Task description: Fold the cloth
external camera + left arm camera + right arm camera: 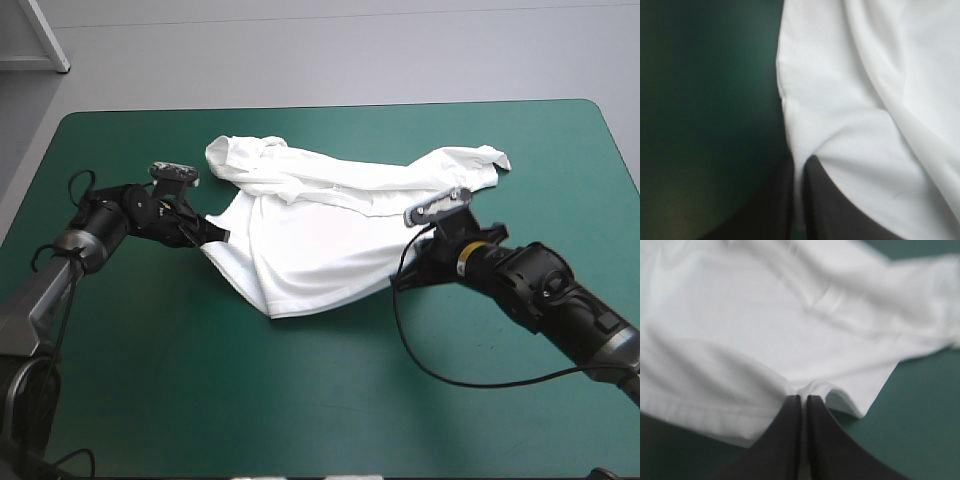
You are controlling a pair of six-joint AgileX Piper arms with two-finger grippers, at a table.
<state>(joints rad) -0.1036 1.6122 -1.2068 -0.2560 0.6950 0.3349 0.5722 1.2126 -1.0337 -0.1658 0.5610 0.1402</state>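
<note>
We are looking down at a white shirt lying rumpled just above the middle of the frame on the teal-green tabletop. One sleeve is bunching toward the upper left and the other is trailing toward the upper right.

The left claw is pinching the shirt's left edge, its black fingers nearly closed with a thin strip of white running between them. The right claw is gripping the hem on the shirt's right side the same way, all but shut, with a small fold of cloth at its tips.

We are judging both grips to be shallow, each taking only a sliver of edge. If the arms are pulling apart or lifting unevenly, the cloth could be slipping out of one claw. The wrinkles and the bunched sleeve could also be getting trapped inside any fold, leaving it lopsided.

The left arm is reaching in low from the lower left of the frame, its wrist at mid-left. The right arm is stretching in from the lower right, angled toward the centre, its wrist raised high over the shirt's edge.
</note>
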